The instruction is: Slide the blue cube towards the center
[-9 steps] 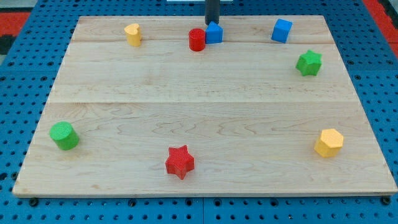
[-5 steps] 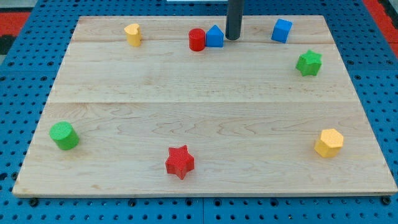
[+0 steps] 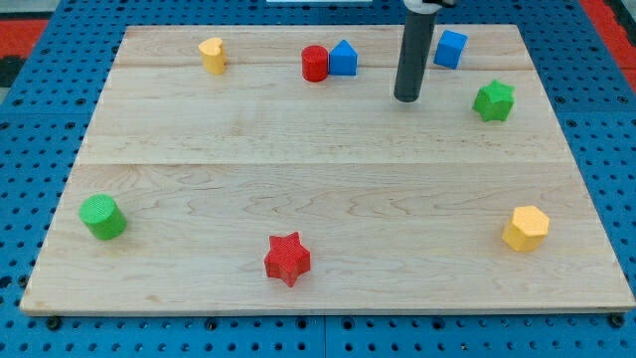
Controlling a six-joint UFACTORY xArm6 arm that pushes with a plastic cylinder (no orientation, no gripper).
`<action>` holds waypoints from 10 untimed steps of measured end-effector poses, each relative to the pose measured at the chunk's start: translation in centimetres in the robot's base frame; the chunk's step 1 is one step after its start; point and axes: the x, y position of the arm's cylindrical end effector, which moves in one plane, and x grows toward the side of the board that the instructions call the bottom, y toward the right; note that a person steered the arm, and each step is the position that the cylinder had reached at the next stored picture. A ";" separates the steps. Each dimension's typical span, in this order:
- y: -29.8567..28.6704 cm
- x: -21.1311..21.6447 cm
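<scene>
The blue cube (image 3: pixel 450 48) sits near the top right of the wooden board (image 3: pixel 318 199). My tip (image 3: pixel 406 97) rests on the board below and to the left of the blue cube, apart from it. A second blue block with a peaked top (image 3: pixel 343 58) stands at the top centre, touching a red cylinder (image 3: pixel 315 63) on its left. My tip is to the right of and below that pair.
A yellow block (image 3: pixel 212 55) is at the top left. A green star (image 3: pixel 494 99) is at the right, below the blue cube. A yellow hexagon (image 3: pixel 526 228) is at the lower right, a red star (image 3: pixel 287 259) at the bottom centre, a green cylinder (image 3: pixel 102 217) at the lower left.
My tip has moved right and down, from behind the peaked blue block to a spot between it and the blue cube. The peaked blue block has moved slightly down; no other block has moved.
</scene>
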 end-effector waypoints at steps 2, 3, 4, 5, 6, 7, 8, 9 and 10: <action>0.2 3.5; 0.5 1.2; 3.6 -3.0; 3.4 -8.2; 1.8 -10.4; 3.7 -12.5; 7.6 -15.0; 9.5 -11.7; 5.2 -6.3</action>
